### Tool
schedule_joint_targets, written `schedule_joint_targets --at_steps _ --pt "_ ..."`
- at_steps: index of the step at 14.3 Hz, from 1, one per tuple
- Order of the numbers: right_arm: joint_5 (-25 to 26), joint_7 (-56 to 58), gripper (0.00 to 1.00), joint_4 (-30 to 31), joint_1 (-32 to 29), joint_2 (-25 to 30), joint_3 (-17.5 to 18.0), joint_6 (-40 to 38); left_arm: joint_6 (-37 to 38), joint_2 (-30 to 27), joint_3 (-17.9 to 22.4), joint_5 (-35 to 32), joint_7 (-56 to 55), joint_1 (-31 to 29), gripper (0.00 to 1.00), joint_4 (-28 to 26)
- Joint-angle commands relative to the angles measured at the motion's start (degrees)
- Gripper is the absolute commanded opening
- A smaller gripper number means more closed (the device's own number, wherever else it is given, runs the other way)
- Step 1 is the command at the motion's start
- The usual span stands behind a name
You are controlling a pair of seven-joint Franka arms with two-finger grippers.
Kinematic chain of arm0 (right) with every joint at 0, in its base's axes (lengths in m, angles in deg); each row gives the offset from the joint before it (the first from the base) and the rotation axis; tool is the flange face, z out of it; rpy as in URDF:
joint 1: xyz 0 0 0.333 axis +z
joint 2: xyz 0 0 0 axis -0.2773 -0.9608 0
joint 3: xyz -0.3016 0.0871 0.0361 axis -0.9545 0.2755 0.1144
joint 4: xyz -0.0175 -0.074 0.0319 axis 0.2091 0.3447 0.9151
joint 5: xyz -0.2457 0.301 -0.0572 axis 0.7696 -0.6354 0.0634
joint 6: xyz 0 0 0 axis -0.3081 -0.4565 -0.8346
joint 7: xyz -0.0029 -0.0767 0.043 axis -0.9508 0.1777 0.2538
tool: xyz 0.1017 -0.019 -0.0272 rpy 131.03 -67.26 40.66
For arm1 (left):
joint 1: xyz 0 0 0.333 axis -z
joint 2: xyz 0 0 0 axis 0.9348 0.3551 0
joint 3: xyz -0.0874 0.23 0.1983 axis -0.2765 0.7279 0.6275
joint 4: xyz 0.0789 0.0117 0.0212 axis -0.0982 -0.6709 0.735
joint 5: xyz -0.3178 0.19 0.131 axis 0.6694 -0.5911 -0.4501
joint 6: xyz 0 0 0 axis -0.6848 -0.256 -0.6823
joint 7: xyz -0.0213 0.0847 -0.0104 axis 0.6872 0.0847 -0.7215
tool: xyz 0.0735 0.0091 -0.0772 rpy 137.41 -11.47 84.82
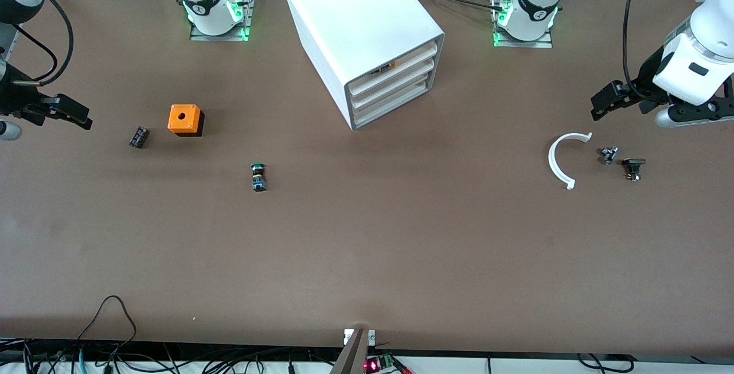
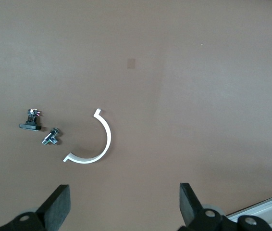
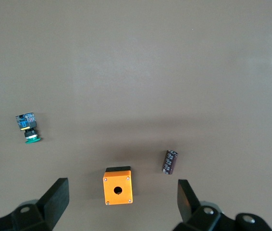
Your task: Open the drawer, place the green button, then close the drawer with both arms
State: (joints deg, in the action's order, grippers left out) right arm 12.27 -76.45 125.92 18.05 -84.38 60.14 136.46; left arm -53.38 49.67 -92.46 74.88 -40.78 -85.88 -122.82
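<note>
The white cabinet (image 1: 367, 30) stands mid-table near the bases, and its lowest drawer (image 1: 393, 106) is pushed in, like the two above it. The button (image 1: 258, 176) with its green cap lies on its side on the table, nearer the front camera than the cabinet and toward the right arm's end; the right wrist view also shows this button (image 3: 28, 129). My right gripper (image 1: 69, 111) hovers open at its end of the table, its jaws (image 3: 120, 211) empty above the orange cube. My left gripper (image 1: 609, 100) hangs open at the other end, fingers (image 2: 124, 206) holding nothing.
An orange cube with a round hole (image 1: 184, 119) and a small black block (image 1: 138, 136) lie near the right gripper. Near the left gripper lie a white curved strip (image 1: 559, 159) and two small metal-and-black parts (image 1: 608, 155) (image 1: 633, 167).
</note>
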Motion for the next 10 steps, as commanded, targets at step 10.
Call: schedule_joint_targets --at_steps 10 --pt "-1.4 0.4 1.0 -0.3 0.1 -0.5 -0.2 -0.5 2.5 1.7 -0.5 1.2 0.6 -0.1 1.0 1.4"
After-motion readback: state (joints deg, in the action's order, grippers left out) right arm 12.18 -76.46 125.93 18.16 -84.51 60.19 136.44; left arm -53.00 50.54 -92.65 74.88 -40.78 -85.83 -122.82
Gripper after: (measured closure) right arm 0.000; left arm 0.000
